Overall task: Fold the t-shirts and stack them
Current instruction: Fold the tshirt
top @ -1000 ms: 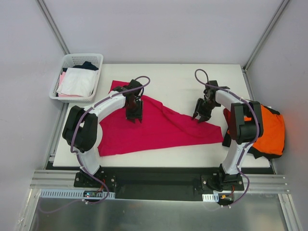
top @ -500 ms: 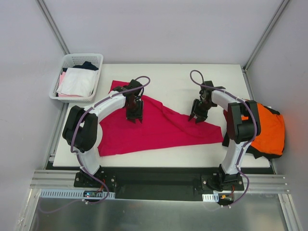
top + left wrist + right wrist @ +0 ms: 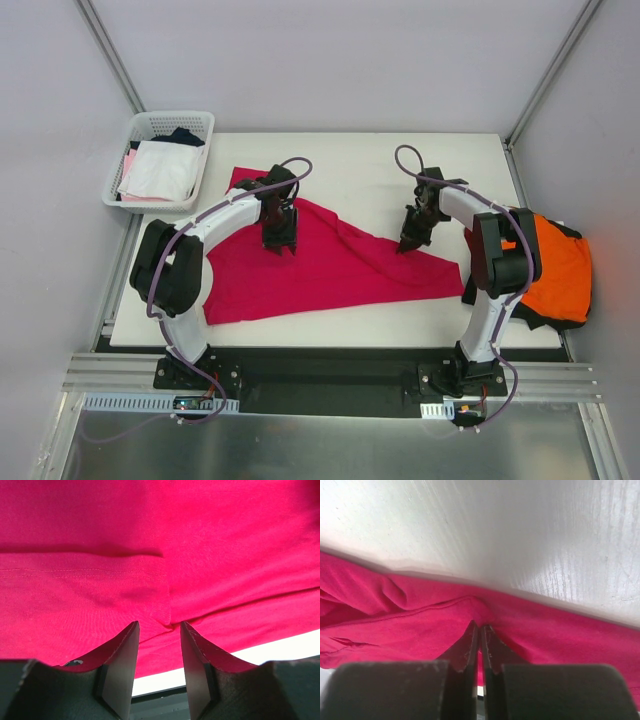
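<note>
Crimson t-shirt (image 3: 320, 265) lies spread but rumpled across the middle of the table (image 3: 360, 160), and we read this as the opening of its fold, with only the right arm taking hold. Our left gripper (image 3: 279, 245) sits on the shirt's upper-left part, jaws partly apart with no cloth between the tips. Our right gripper (image 3: 408, 243) is clamped tight on the shirt's far edge toward the right. An orange t-shirt (image 3: 560, 270) waits at the table's right edge. Next, we judge, the right arm must draw its edge outward to smooth the cloth, gently enough that neither pinch slips.
</note>
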Controlling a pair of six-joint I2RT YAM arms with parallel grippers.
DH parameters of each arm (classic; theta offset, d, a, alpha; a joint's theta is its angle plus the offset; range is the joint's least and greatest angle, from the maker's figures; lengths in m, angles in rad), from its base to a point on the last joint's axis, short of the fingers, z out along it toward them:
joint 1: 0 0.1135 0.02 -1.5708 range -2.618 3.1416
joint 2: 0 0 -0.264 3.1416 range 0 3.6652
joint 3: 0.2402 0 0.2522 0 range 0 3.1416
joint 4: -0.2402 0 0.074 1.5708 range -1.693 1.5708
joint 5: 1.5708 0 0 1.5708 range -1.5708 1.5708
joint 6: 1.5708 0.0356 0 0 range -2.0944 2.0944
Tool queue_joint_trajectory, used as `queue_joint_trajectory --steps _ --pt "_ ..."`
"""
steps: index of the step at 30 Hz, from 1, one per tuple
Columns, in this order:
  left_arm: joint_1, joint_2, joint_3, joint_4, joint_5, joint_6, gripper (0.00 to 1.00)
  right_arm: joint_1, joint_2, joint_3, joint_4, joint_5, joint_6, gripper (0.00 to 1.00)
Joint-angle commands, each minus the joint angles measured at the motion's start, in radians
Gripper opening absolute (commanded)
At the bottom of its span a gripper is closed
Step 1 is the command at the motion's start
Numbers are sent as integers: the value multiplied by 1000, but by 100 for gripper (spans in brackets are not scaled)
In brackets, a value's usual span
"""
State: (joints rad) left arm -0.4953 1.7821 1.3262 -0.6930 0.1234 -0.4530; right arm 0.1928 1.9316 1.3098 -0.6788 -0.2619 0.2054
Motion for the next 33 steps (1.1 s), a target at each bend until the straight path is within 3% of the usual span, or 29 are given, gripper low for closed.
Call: queue_joint_trajectory --steps 1,10,18,33 --pt "6 -1 15 -17 7 8 39 10 -16 36 -15 26 5 1" --pt "8 -3 13 -16 5 -1 39 -42 -60 204 -106 127 -14 1" --pt "8 -3 15 -17 7 -1 38 -107 45 370 -154 162 -43 1" --pt "6 -26 -28 -17 10 0 39 -165 245 595 -79 102 -5 1"
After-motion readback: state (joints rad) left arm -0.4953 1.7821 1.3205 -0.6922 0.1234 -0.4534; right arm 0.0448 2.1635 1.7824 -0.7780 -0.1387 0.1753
